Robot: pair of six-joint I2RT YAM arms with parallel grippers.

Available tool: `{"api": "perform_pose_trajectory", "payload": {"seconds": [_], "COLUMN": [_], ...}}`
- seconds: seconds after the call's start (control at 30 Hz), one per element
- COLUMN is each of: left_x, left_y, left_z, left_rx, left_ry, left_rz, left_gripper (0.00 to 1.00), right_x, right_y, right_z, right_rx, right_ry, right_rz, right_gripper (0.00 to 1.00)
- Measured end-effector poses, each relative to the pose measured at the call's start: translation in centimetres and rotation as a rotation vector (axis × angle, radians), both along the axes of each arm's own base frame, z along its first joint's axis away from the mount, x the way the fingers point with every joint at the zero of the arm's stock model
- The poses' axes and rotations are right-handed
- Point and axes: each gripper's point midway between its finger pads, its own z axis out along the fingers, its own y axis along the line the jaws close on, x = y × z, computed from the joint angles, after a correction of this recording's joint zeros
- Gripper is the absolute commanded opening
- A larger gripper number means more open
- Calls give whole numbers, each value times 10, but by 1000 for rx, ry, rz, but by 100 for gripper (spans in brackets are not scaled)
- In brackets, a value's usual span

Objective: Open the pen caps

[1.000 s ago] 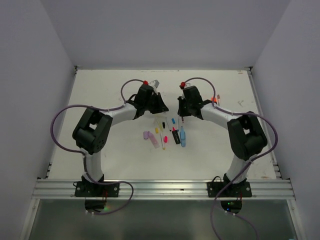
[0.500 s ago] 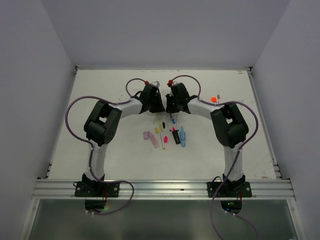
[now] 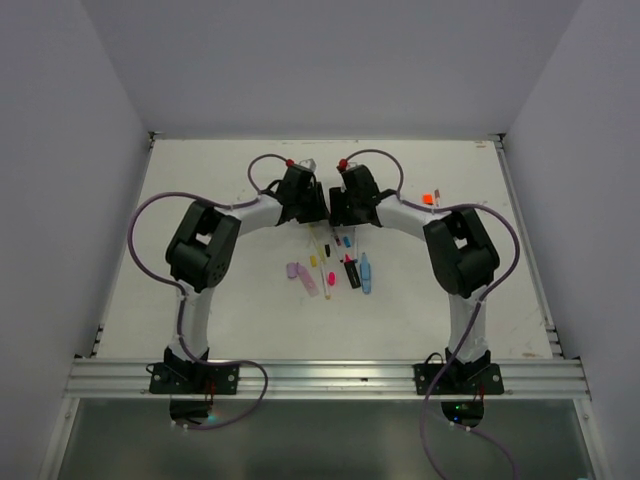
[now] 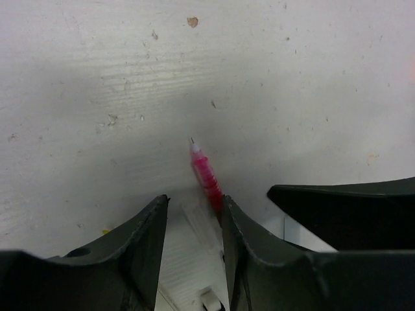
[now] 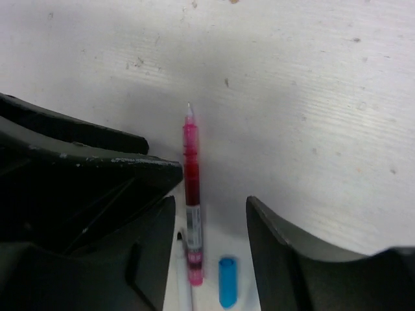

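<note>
Pen caps sit in a small bunch with the pens in the middle of the table, a little nearer than my two grippers. They are short, smooth plastic bits in lilac, yellow, pink and blue. One blue cap lies by itself on the table. It is a tiny round tube, just beside the near end of a pink pen. That pen is thin and see-through pink, and its bare pointed tip faces the far side.

The table is white and flat, with scuffs, faint lines and small dark specks. Plain pale grey walls stand to the left, right and far side. A shiny metal rail runs along the near edge.

My left arm and right arm rise from the rail, bend outward at the elbows and curve in to meet at the far middle. My left gripper points down, partly open, and holds nothing. The pink pen runs close along its right finger. My right gripper is partly open too. The pen lies in its gap and is not squeezed.
</note>
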Motion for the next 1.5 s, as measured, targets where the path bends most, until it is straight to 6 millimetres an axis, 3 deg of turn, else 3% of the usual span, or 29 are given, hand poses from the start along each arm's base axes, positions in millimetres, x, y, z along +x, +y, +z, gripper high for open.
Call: {"api": "perform_pose_trajectory", "payload": {"seconds": [0.07, 0.2, 0.3, 0.37, 0.4, 0.53, 0.63, 0.77, 1.0, 1.17, 1.4, 1.5], "left_x": [-2, -13, -20, -24, -27, -46, -59, -80, -118, -137, -142, -142], "left_y": [2, 10, 16, 22, 25, 42, 58, 78, 113, 126, 128, 127], "left_z": [1, 18, 55, 88, 106, 165, 187, 186, 157, 140, 133, 132], "left_rx": [4, 5, -16, -36, -49, -84, -79, -38, 51, 72, 76, 72], "left_ry": [2, -3, -59, -122, -157, -286, -348, -370, -333, -316, -304, -302], "left_rz": [2, 7, 14, 18, 22, 39, 58, 77, 100, 109, 107, 101], "left_gripper": [44, 53, 68, 76, 83, 93, 99, 100, 100, 100, 100, 100], "right_x": [1, 9, 19, 27, 30, 29, 23, 23, 19, 19, 20, 23], "right_y": [-8, -30, -64, -95, -112, -181, -220, -241, -255, -263, -258, -257], "right_z": [12, 57, 90, 101, 101, 78, 60, 47, 16, 1, -11, -11], "right_rx": [-21, -55, -88, -117, -134, -208, -245, -254, -244, -233, -198, -198], "right_ry": [-25, -118, -192, -214, -214, -138, -68, -27, 60, 102, 136, 137], "right_rz": [-24, -86, -177, -256, -297, -435, -507, -543, -551, -556, -520, -498], "right_gripper": [61, 69, 72, 72, 72, 72, 71, 69, 65, 59, 48, 36]}}
